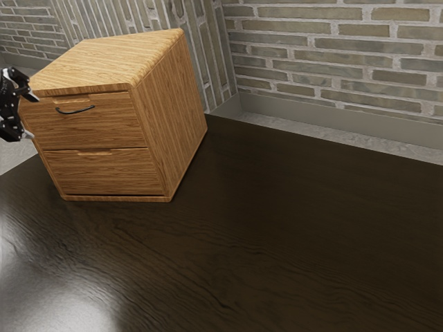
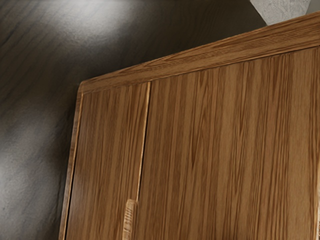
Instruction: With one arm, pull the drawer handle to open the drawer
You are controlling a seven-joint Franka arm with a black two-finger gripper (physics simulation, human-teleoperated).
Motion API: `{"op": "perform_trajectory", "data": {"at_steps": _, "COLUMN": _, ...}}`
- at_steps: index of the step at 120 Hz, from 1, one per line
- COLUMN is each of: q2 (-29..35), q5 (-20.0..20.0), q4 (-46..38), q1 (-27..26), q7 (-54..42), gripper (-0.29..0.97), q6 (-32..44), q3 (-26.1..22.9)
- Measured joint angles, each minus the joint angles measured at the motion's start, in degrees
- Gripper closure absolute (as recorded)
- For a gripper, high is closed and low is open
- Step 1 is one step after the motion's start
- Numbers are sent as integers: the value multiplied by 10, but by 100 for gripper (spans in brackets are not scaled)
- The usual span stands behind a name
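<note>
The fingers [image 1: 15,86] are two black prongs with pale tips at the exterior view's left edge. They stand spread well apart, one above the other, with nothing between them. They sit just beside the left edge of the drawer [image 1: 97,128] front.

The drawer is the upper of two in a boxy cabinet [image 1: 166,104] of warm, honey-coloured wood with strong straight grain. Its front looks flush with the cabinet face. Near its top edge is the handle [image 1: 75,110], a thin dark wire bent in a shallow bow and apart from the fingers.

The lower drawer [image 1: 104,173] has the same grain and a small wooden pull [image 1: 93,153] just under its upper edge. The cabinet's top is a flat slab with rounded edges and wavier grain.

In the wrist view the two fronts fill most of the frame as long grained panels split by a narrow seam. These are the drawer [image 2: 225,150] and the lower drawer [image 2: 105,165], with the pale pull [image 2: 129,220] by the seam.

The cabinet stands on the counter [image 1: 277,242], which is dark, almost black wood with fine streaks and a soft sheen. Behind are a grey brick wall [image 1: 346,48] with pale mortar and a strip of speckled grey floor [image 1: 346,135].
</note>
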State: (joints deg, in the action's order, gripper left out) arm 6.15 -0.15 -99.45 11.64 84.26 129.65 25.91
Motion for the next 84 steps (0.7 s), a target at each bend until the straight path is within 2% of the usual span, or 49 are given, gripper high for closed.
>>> {"op": "perform_trajectory", "data": {"at_steps": 84, "q2": -25, "q5": -1, "q4": 3, "q1": -14, "q7": 1, "gripper": 3, "q6": 17, "q3": -14}}
